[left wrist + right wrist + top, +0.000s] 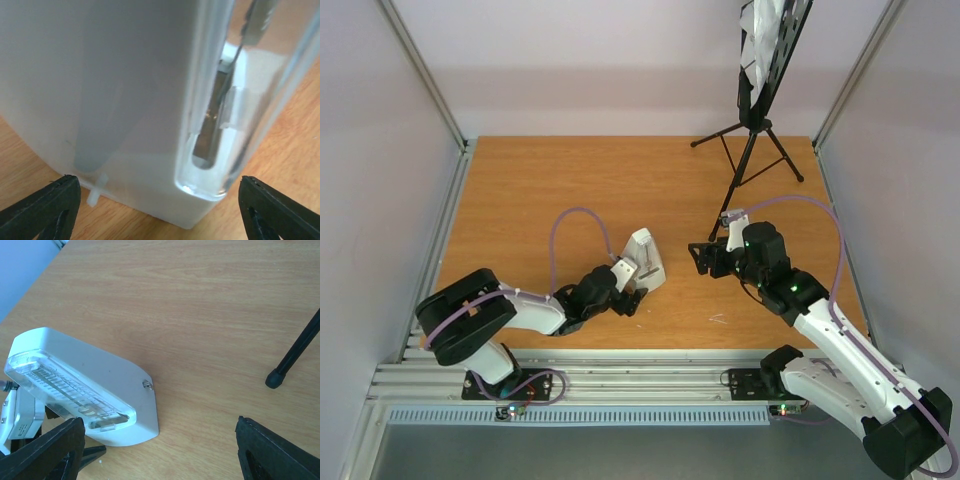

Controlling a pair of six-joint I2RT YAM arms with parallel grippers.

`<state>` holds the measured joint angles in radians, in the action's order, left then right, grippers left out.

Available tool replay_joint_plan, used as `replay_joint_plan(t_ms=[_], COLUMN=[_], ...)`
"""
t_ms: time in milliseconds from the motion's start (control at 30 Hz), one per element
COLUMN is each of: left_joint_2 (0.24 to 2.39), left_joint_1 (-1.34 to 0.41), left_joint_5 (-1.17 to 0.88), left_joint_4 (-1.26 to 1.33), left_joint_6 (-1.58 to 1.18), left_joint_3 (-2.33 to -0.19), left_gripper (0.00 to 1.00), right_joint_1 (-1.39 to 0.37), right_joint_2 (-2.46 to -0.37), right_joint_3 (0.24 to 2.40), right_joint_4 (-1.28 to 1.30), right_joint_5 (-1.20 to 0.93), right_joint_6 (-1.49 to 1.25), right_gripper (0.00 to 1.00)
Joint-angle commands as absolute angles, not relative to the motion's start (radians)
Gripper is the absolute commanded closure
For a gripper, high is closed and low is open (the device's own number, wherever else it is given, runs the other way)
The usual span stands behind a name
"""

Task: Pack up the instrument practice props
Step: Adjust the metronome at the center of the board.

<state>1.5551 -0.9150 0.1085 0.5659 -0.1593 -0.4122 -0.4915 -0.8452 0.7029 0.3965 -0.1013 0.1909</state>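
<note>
The white pyramid-shaped metronome (645, 258) with a clear cover stands on the wooden table near the middle. My left gripper (630, 293) is open at its base. In the left wrist view the metronome (125, 100) fills the frame between the spread fingertips (45, 210), and I see no contact. My right gripper (704, 258) is open and empty just right of the metronome (90, 385). The black tripod music stand (750, 150) stands at the back right. White sheet-music pages (760, 40) rest on its perforated desk.
One rubber-tipped foot of the stand (275, 379) rests on the table just behind my right gripper's fingers. White walls and metal frame posts (425, 80) enclose the table (540, 180) at the left, back and right.
</note>
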Motion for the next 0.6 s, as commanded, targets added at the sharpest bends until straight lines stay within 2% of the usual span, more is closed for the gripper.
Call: replay_joint_plan(t_ms=[0,267,567], left_joint_2=[1.581,1.596,1.595], left_joint_1=[-0.920,-0.921,-0.922], left_joint_5=[0.199,0.213,0.212], left_joint_4=[0.668,0.673,0.684], left_joint_6=[-0.160,-0.183,-0.188], left_joint_3=[-0.417,-0.414,-0.402], left_gripper=[0.15,0.27,0.40], right_joint_1=[-0.486,-0.535,-0.874], right_joint_2=[-0.847,-0.892,-1.102], right_joint_3=[0.696,0.699,0.851], right_joint_4=[0.384,0.287,0.293], right_joint_5=[-0.103,-0.205,0.192], right_joint_6=[0.183,0.153,0.201], right_gripper=[0.16,0.13,0.09])
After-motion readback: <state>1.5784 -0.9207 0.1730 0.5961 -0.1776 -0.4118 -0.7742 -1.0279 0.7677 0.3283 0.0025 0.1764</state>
